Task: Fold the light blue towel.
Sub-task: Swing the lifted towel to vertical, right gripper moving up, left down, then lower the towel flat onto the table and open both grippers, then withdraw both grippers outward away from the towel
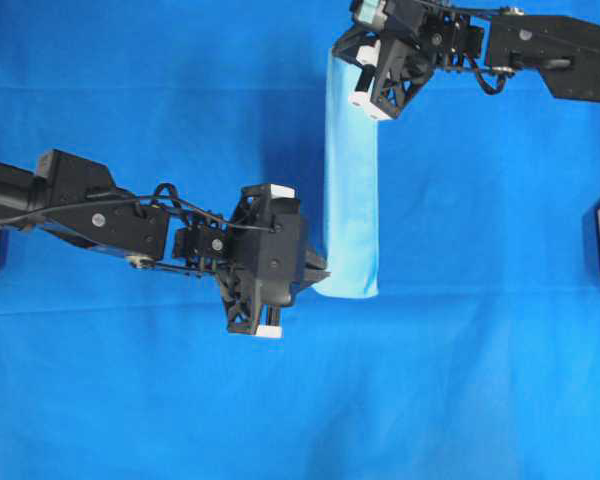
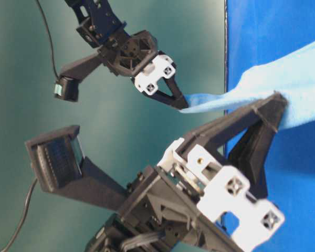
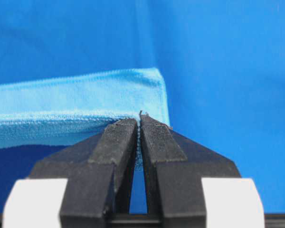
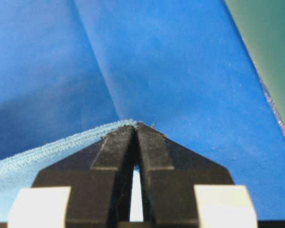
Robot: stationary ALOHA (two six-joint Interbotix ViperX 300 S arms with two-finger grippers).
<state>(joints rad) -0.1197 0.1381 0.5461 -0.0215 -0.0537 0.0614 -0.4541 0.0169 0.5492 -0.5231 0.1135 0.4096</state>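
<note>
1. Pinching one corner each, the two black tools lift one edge of the thin, pale sky-blue microfibre towel (image 1: 351, 180) off the desk, which is draped in a darker royal-blue cloth (image 1: 130, 400).
2. The left tool (image 1: 320, 272), at lower centre of the overhead view, has its jaws pressed narrow on the towel's stitched hem at the lower corner; its wrist view shows the tips meeting on the fabric.
3. The right tool (image 1: 342, 55), at upper centre, is likewise clamped thin on the upper corner.
4. Holding both ends, I judge, keeps the edge taut and level so it can be laid over evenly.
5. The towel reads as a narrow strip, its long axis running top to bottom in the overhead frame, just right of centre.
</note>
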